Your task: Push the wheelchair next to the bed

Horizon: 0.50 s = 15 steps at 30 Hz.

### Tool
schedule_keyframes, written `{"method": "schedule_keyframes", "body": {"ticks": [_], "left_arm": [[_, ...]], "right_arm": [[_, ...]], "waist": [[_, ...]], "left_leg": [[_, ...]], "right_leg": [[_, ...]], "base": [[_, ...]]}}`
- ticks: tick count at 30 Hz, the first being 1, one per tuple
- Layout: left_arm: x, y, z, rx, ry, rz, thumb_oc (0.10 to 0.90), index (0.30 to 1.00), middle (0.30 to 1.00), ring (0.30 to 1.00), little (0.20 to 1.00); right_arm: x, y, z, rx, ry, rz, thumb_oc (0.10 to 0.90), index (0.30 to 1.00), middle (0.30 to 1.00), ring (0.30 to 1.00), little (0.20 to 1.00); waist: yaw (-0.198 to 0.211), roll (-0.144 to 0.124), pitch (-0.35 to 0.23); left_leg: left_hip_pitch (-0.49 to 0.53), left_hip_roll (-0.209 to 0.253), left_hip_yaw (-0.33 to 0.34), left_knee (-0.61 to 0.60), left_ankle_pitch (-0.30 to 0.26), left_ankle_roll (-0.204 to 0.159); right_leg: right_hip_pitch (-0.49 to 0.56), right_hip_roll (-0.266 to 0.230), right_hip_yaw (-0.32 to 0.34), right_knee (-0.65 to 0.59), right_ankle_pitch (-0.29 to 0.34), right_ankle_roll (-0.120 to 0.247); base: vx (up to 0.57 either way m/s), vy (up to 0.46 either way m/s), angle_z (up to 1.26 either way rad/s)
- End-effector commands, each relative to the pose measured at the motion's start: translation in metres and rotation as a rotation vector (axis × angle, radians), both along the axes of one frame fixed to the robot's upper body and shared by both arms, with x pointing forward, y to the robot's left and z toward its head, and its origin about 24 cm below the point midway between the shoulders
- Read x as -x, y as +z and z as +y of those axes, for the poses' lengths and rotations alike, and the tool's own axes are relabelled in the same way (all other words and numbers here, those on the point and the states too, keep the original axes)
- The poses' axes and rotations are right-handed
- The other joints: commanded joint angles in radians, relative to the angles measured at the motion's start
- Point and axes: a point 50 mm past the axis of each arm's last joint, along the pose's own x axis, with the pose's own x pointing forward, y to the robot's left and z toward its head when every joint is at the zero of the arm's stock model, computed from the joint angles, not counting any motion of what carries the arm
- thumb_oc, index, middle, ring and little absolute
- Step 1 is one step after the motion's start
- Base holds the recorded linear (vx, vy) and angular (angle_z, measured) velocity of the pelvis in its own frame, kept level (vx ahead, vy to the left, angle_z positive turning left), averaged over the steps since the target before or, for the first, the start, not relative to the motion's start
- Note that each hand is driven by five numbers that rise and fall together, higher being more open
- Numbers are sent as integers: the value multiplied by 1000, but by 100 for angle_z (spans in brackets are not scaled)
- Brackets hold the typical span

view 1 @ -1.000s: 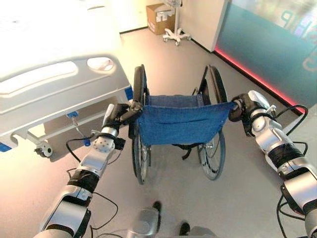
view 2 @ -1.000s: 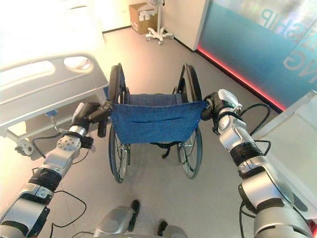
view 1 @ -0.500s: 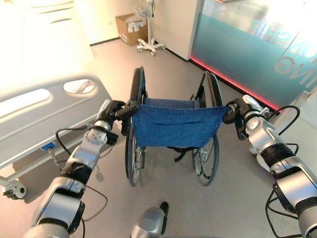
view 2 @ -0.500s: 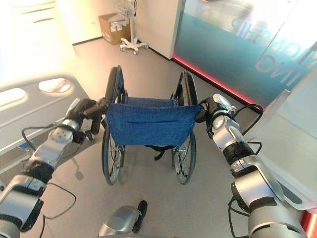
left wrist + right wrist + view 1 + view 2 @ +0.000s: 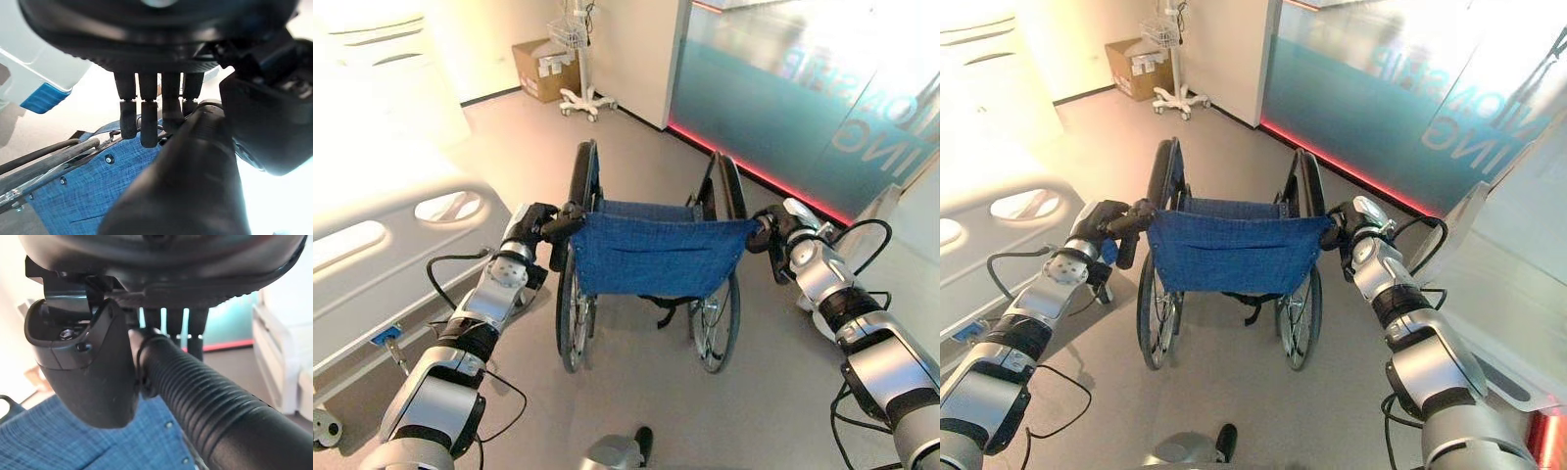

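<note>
Blue-backed wheelchair [image 5: 651, 257] has rolled forward since a moment ago, the bed [image 5: 382, 250] sliding back along my left. My left hand [image 5: 536, 227] and right hand [image 5: 773, 230] stay curled round its push handles, so it is straight ahead of me.

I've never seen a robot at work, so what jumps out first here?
A wheelchair with a blue fabric backrest stands mid-floor, the left hand and right hand curled round its black push handles. A white hospital bed lies to its left.
</note>
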Motion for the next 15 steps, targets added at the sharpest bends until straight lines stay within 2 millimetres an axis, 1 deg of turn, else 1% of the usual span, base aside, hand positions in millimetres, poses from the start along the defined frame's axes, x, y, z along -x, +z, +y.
{"method": "schedule_keyframes", "body": {"ticks": [1,2,6,7,8,10,11,12,13,14,15], "left_arm": [[0,-2,-20,-90,-96,-29,400,300,300,300,300],[-1,1,-21,-87,-93,-44,400,300,300,300,300],[-3,10,-18,-91,-93,-68,400,300,300,300,300],[-4,15,-18,-89,-94,-80,400,300,300,300,300],[-7,25,-17,-88,-90,-116,400,300,300,300,300],[-10,34,-17,-84,-93,-145,400,300,300,300,300],[-13,39,-20,-61,-102,-160,400,300,300,300,300],[-12,36,-21,-39,-100,-152,400,300,300,300,300],[-12,34,-21,-30,-98,-143,400,300,300,300,300],[-10,27,-23,-22,-92,-119,400,300,300,300,300],[-5,15,-27,-10,-86,-85,400,300,300,300,300]], "right_arm": [[-7,30,6,121,120,-11,400,300,300,300,300],[-7,33,10,113,123,-3,400,300,300,300,300],[-8,36,15,104,124,1,400,300,300,300,300],[-8,39,16,104,123,-3,400,300,300,300,300],[-11,50,19,115,132,-31,400,300,300,300,300],[-15,64,18,132,137,-68,400,300,300,300,300],[-17,75,12,146,124,-94,400,300,300,300,300],[-16,77,10,155,128,-93,400,300,300,300,300],[-16,77,9,159,131,-91,400,300,300,300,300],[-14,77,10,175,149,-81,400,300,300,300,300],[-11,76,8,198,174,-65,400,300,300,300,300]], "waist": [[-10,-21,86],[-18,-28,90],[-26,-40,113],[-30,-48,121],[-36,-57,143],[-43,-60,151],[-57,-59,148],[-62,-50,143],[-64,-47,141],[-72,-48,138],[-81,-49,130]], "left_leg": [[20,-12,-88,71,-160,-88],[30,-13,-99,88,-180,-93],[45,3,-112,136,-230,-102],[46,6,-113,151,-244,-104],[39,21,-115,190,-277,-116],[31,42,-119,215,-296,-124],[27,72,-127,230,-310,-134],[41,107,-116,234,-309,-146],[56,127,-107,233,-306,-153],[100,176,-79,227,-293,-176],[137,226,-53,217,-234,-204]], "right_leg": [[1,-10,66,-193,333,-10],[-11,-31,72,-226,364,-1],[-38,-63,64,-282,394,12],[-49,-72,67,-288,401,15],[-72,-79,64,-249,400,11],[-94,-74,66,-213,377,9],[-113,-60,72,-170,341,10],[-126,-54,48,-98,300,5],[-131,-53,32,-61,280,2],[-130,-58,-6,-19,256,-7],[-105,-53,-45,-17,241,-26]], "base": [[385,-263,40],[401,-282,28],[335,-301,20],[375,-484,21],[327,-484,33],[244,-434,34],[283,-444,34],[336,-429,40],[421,-292,62],[636,-411,55],[575,-375,45]]}}
